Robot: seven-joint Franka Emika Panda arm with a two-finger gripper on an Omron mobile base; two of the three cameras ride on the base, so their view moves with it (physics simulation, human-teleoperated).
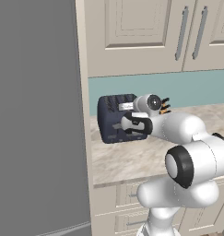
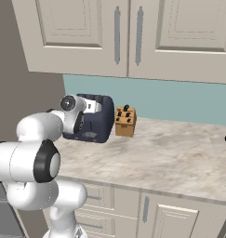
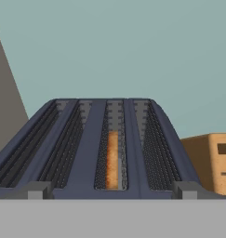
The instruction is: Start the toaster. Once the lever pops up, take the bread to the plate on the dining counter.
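In the left base view we see the navy four-slot toaster (image 1: 114,119) standing on the marbled desk (image 1: 132,159) against the teal backsplash (image 1: 191,87), at about ten o'clock from the arm's big elbow joint. The white arm reaches in from the lower right, and its end effector (image 1: 124,123) sits right at the toaster's front face, near the grey lever panel. The hand covers the fingers here, so we cannot read their spread from this angle. Cream wall cabinets (image 1: 145,32) hang above, and a flat grey panel (image 1: 37,115) stands at nine o'clock.

In the right base view we find the toaster (image 2: 96,119) at the left end of the desk (image 2: 156,158), with the brown knife block (image 2: 125,122) just beside it at three o'clock, apart from it. The wrist hides the toaster's near end, and the fingers are not visible.

In the hand view we look along the toaster's top (image 3: 100,144) across its four slots. The bread (image 3: 112,159) sits down inside the third slot from the left, its golden-brown edge showing. The knife block (image 3: 212,160) stands at three o'clock. The end effector is spread wide, gripping nothing.
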